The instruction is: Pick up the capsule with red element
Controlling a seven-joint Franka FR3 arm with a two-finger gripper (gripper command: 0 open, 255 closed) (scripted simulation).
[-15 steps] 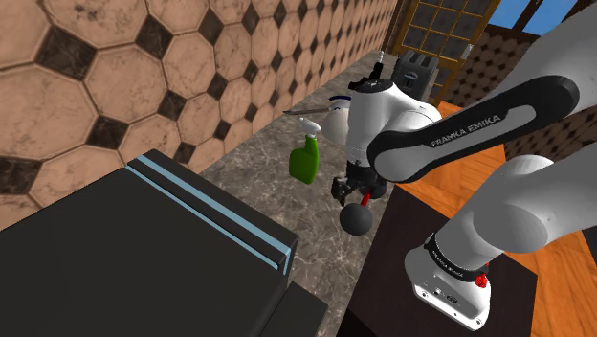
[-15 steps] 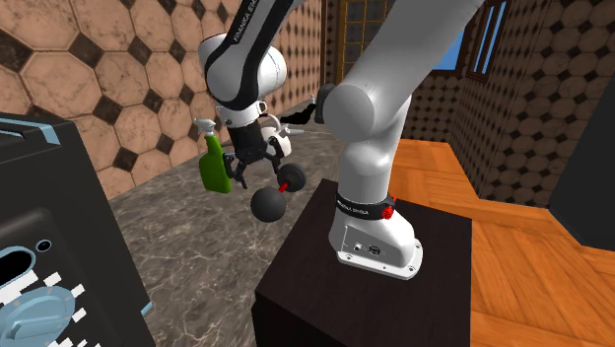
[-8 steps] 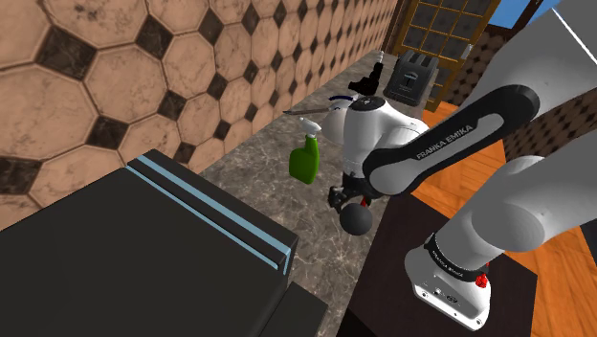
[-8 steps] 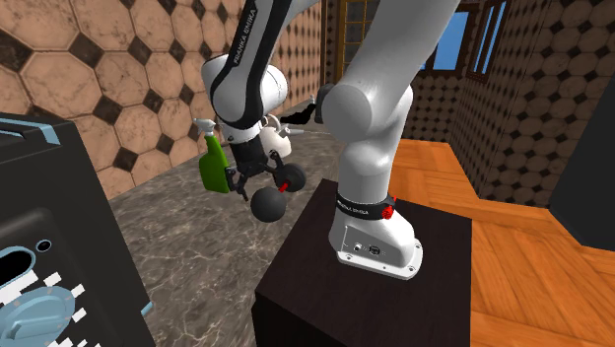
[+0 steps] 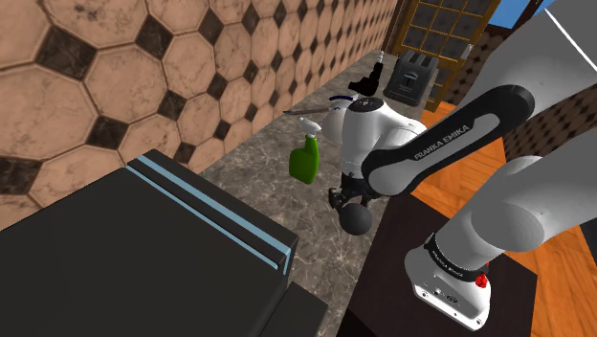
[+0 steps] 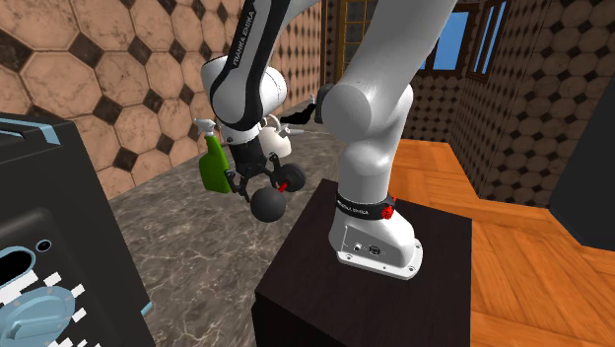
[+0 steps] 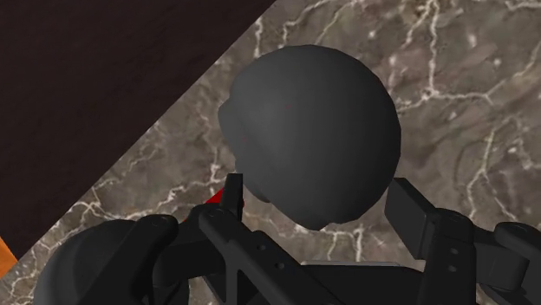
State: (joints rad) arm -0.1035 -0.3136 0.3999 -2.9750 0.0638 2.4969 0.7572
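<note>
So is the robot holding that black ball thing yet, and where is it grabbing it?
Can't tell. The gripper sits around the black ball, close to the red bit, but it isn't clear whether it is squeezing the ball.

Home kitchen, by the look: marble worktop (image 5: 251, 188) along a tiled wall (image 5: 143, 67), green spray bottle (image 5: 304, 161) on it, wooden floor (image 6: 512, 246).
</note>
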